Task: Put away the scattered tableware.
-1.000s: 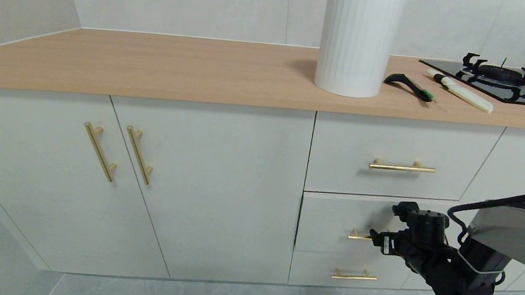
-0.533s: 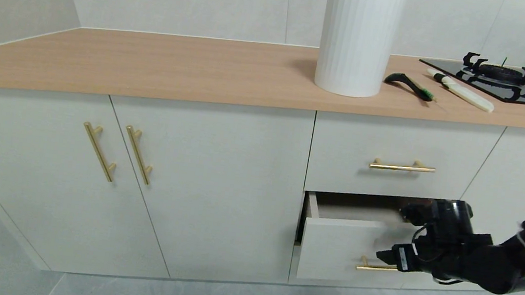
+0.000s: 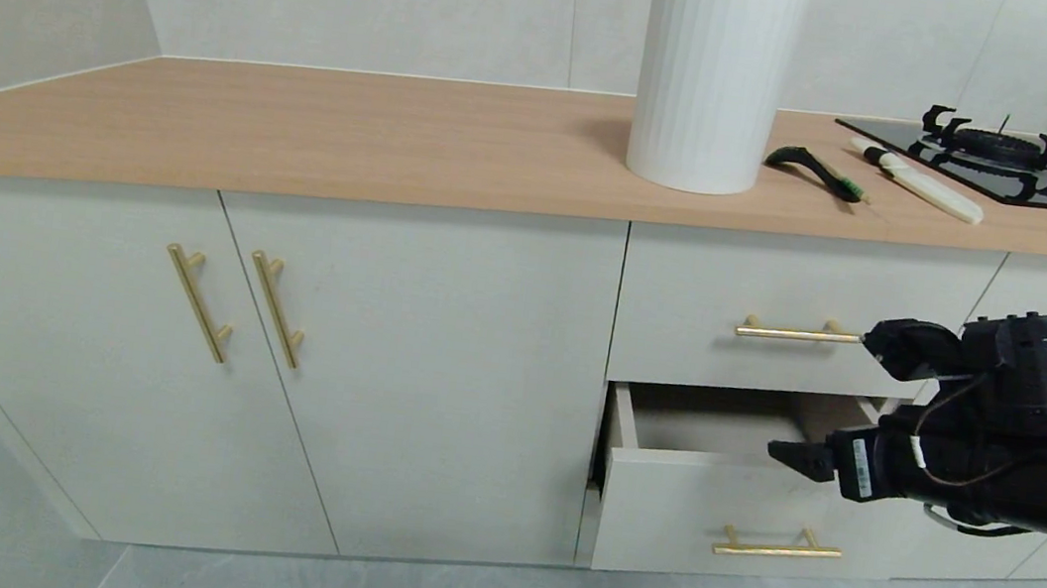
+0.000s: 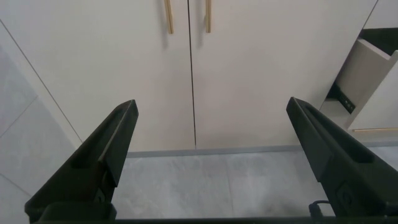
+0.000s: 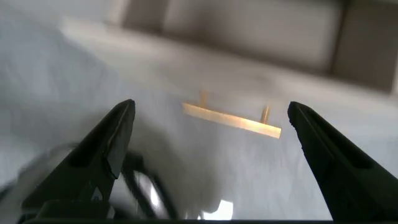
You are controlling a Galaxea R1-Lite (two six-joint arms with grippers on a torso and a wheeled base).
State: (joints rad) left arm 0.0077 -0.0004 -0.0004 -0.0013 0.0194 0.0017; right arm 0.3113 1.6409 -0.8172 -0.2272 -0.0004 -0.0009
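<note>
Tableware for you to clear lies on the countertop: a black-handled utensil and, just beside it toward the stove, a white knife. Both rest flat between the white ribbed canister and the stove. Their long axes run nearly parallel, slanting from the back wall toward the counter's front edge and to your right. They are near each other but not touching.

Straight below them stands the drawer stack, and the middle drawer is pulled out, so the place to put them looks ready.

Your right gripper hangs in front of that open drawer with its jaws spread wide and nothing between them. One finger is up by the end of the top drawer's handle, the other is level with the open drawer's rim. From there both pieces lie above and farther back, on the counter, so reaching them would take a lift up and over the counter edge.

Your left gripper is also spread and empty, low before the double cabinet doors, well apart from the pieces. The right arm is plainly the nearer one, and the black-handled utensil looks the closer pick.
</note>
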